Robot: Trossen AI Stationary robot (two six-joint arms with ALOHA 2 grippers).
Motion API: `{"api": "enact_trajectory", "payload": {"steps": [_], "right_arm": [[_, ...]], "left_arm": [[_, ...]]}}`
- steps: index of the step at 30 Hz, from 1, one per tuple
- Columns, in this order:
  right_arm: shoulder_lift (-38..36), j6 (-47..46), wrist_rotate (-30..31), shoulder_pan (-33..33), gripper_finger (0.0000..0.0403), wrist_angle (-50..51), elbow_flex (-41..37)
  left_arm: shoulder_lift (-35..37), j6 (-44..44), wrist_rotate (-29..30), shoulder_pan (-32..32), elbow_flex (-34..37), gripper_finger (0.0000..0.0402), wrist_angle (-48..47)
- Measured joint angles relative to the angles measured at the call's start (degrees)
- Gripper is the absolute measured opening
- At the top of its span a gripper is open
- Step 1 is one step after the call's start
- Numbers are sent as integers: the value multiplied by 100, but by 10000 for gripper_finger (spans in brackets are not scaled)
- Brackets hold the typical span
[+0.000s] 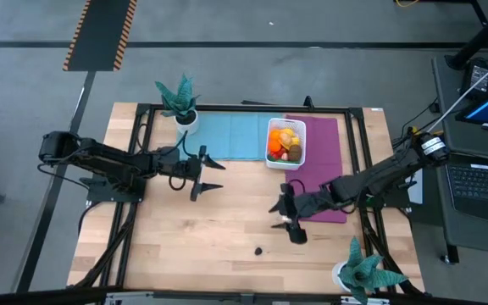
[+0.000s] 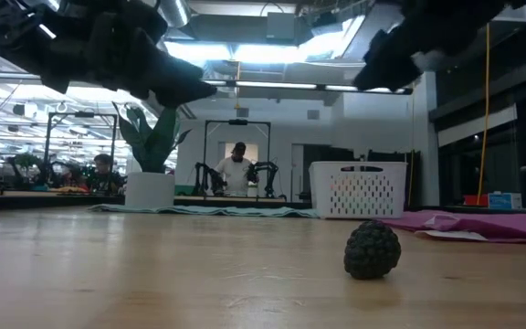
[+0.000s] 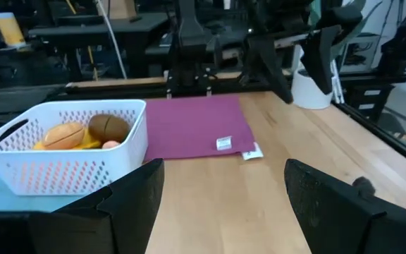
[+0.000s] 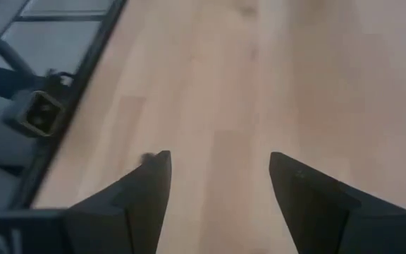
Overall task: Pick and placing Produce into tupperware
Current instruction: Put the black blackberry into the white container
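Nearly all of the produce (image 1: pixel 285 142) already lies inside the tupperware (image 1: pixel 271 158), a white perforated container standing at the far middle of the table (image 1: pixel 202 233), where the blue mat (image 1: pixel 231 135) meets the purple mat (image 1: pixel 322 161); 1 dark, bumpy piece (image 1: pixel 259 251) sits alone on the bare wood at the near side, well apart from the container. The chief risk, as a judgement, lies with this last piece: it looks round, so a descent that is off-centre could nudge it into rolling across the wood, and fingers closing on its curved sides could squeeze it out sideways. A second risk is the carry to the container, where a low approach could strike the rim or the pile of fruit. The right gripper (image 1: pixel 283 217) hovers above the wood just off the near corner of the purple mat, near the dark piece but not over it, with its arm stretched in from the right edge; its fingers (image 4: pixel 136 194) stand apart with only bare wood between them, holding nothing. The left gripper (image 1: pixel 211 174) waits at mid-table to the left of the container, arm reaching in from the left edge and pointing toward it, fingers (image 3: pixel 129 201) likewise spread and empty. 2 teal potted plants (image 1: pixel 179 100) mark opposite corners.
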State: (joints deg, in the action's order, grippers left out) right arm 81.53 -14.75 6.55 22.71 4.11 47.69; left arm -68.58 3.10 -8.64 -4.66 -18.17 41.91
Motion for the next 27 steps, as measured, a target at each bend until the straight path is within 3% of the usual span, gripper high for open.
{"api": "enact_trajectory", "payload": {"steps": [9,17,27], "right_arm": [[193,-147,-1,300,242,-222,-22],[1049,236,-454,306,242,-892,-22],[1803,459,-525,306,242,-1204,-22]], "left_arm": [[0,1,2,218,0,286,73],[0,28,4,288,0,286,58],[0,43,4,288,0,286,55]]}}
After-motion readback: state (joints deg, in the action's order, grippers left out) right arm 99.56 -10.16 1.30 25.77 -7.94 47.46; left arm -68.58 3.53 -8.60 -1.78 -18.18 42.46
